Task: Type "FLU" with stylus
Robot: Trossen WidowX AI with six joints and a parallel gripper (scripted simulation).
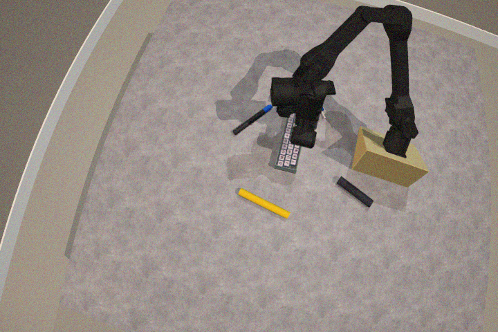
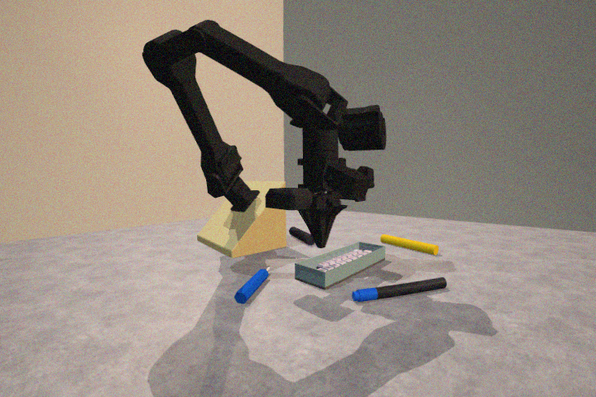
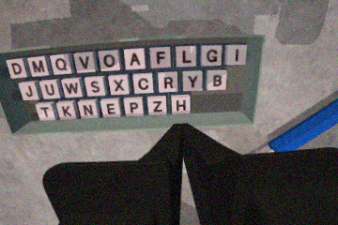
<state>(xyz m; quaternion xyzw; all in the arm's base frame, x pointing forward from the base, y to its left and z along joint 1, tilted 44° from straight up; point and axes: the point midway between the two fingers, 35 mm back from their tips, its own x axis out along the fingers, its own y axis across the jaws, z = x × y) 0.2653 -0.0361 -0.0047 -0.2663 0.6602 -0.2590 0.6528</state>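
My gripper (image 2: 320, 245) (image 3: 180, 130) is shut with nothing between its fingers. Its tips hang above the near long wall of the keyboard tray, by the H key in the wrist view. The green keyboard tray (image 1: 285, 169) (image 2: 353, 275) (image 3: 130, 126) holds white letter keys. The F key (image 3: 160, 58) and L key (image 3: 185, 57) are in the far row, the U key (image 3: 50, 89) in the middle row. The blue stylus with a pale tip (image 2: 252, 286) (image 3: 317, 122) lies on the desk beside the tray; the arm mostly hides it in the top view.
A black marker with a blue end (image 1: 252, 120) (image 2: 401, 288) lies on the tray's other side. A yellow rod (image 1: 263, 203) (image 2: 409, 244) and a short black rod (image 1: 354, 191) (image 2: 300, 235) lie farther off. The arm stands on a yellow wedge (image 1: 391, 168) (image 2: 261, 234).
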